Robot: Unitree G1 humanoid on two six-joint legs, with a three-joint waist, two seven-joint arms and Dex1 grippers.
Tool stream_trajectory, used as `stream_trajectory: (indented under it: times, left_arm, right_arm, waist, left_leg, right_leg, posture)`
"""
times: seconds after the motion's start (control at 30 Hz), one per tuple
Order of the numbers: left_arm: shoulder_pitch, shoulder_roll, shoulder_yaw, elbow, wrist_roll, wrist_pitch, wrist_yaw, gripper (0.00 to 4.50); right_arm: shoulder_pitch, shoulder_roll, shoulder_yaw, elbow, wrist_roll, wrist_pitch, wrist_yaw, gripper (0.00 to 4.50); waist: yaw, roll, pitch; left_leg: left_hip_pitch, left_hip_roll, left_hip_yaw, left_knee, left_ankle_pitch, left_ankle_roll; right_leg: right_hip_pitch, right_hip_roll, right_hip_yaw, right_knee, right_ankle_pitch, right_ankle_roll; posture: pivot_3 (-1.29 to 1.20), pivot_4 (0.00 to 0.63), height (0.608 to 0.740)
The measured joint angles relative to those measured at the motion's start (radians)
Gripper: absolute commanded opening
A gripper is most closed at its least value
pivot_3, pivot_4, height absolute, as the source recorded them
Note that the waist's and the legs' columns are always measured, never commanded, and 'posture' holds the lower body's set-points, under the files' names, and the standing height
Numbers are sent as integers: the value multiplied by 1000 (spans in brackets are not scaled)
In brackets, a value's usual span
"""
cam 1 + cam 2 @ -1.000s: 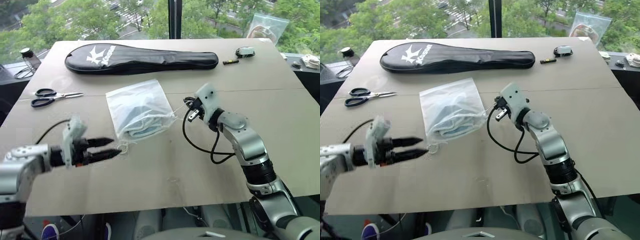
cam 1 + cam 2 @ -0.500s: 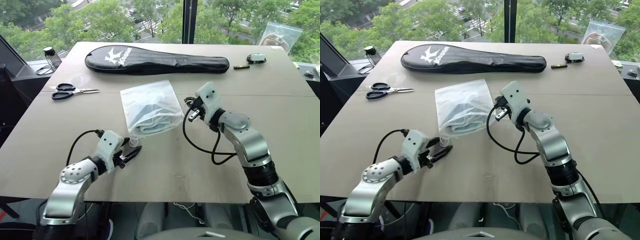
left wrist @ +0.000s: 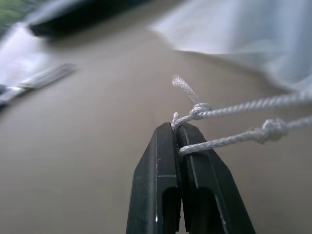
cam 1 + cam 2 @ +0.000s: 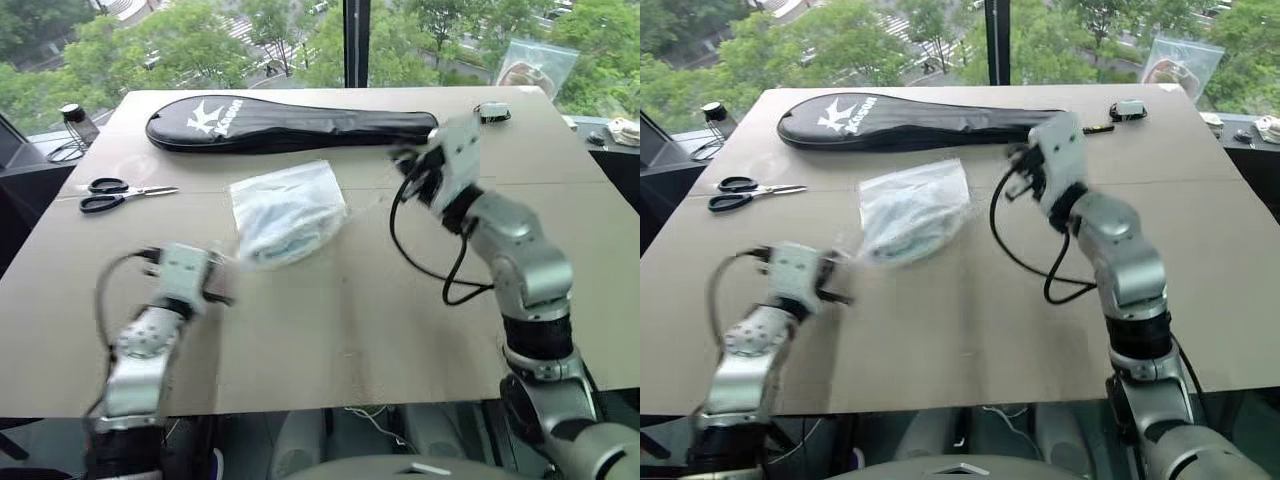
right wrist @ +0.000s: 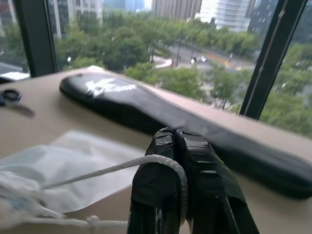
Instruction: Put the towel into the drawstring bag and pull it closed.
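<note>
The drawstring bag [image 4: 287, 210], a milky translucent pouch, lies on the table's middle with the light-blue towel [image 4: 288, 240] showing through it. Its mouth faces the near edge, and thin white cords [image 3: 234, 107] run out of it to both sides. My left gripper [image 3: 175, 127] is shut on a knotted cord end at the bag's near left [image 4: 218, 293]. To the bag's right, above the table, my right gripper [image 5: 175, 134] is raised [image 4: 407, 165]. It is shut on the other cord [image 5: 122, 168], which loops over one finger.
A long black racket case [image 4: 290, 120] lies across the far side of the table. Scissors [image 4: 120, 192] rest at the left, a small bottle [image 4: 72, 120] at the far left corner, small dark items [image 4: 492, 110] and a clear zip bag [image 4: 535, 65] at the far right.
My left gripper has shut on the cord end and swung to point forward. My right gripper has risen with its cord. The bag has bunched up slightly. The camera has shifted.
</note>
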Motion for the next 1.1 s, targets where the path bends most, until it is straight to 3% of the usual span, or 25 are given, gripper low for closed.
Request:
stream_trajectory:
  times: [0.13, 0.4, 0.63, 0.73, 0.87, 1.0, 1.1]
  left_arm:
    - [-187, 97, 55, 98, 22, -103, 48, 76]
    - [-489, 132, -20, 291, 37, -129, 36, 76]
    - [-565, 143, -37, 368, 27, -75, 27, 76]
    - [-548, 204, -23, 507, 49, -16, 59, 76]
    - [-589, 236, -30, 615, 69, -14, 79, 76]
    - [-672, 225, -45, 665, 63, -72, 54, 76]
    - [-697, 119, -77, 603, -23, -98, -73, 76]
  right_arm:
    - [-92, -25, -26, 17, 38, -1, 0, 0]
    - [-211, -136, -49, 168, 32, -73, -12, 0]
    - [-263, -209, -142, 244, 9, -65, -134, 0]
    - [-213, -309, -287, 306, -50, -35, -280, 0]
    - [-195, -402, -342, 395, -105, -56, -336, 0]
    - [-195, -440, -338, 445, -92, -93, -278, 0]
    - [-161, -433, -289, 360, -5, -45, -140, 0]
  waist:
    - [9, 0, 0]
    - [19, -5, 3]
    - [12, -5, 4]
    - [19, -5, 4]
    - [23, -5, 4]
    - [19, -6, 4]
    - [17, -5, 4]
  left_leg:
    - [-9, -4, 1, 0, 0, 0]
    - [-12, -5, 1, -3, 0, 0]
    - [-11, -4, 3, -7, 0, 0]
    - [-11, -4, 4, -7, 0, 0]
    - [-11, -5, 4, -7, 0, 0]
    - [-10, -5, 5, -7, 0, 0]
    - [-10, -4, 6, -6, 0, 0]
  right_leg:
    - [-6, -6, 0, -1, 0, 1]
    - [-7, -7, -2, -7, 0, 2]
    - [-9, -6, 0, -7, 0, 2]
    - [-9, -7, 0, -7, 0, 2]
    - [-9, -7, 0, -7, 0, 2]
    - [-9, -7, 1, -6, 0, 2]
    - [-8, -7, 2, -5, 0, 2]
  posture:
    - [0, 150, 740]
    - [0, 150, 740]
    - [0, 150, 740]
    - [0, 150, 740]
    - [0, 150, 740]
    - [0, 150, 740]
    - [0, 150, 740]
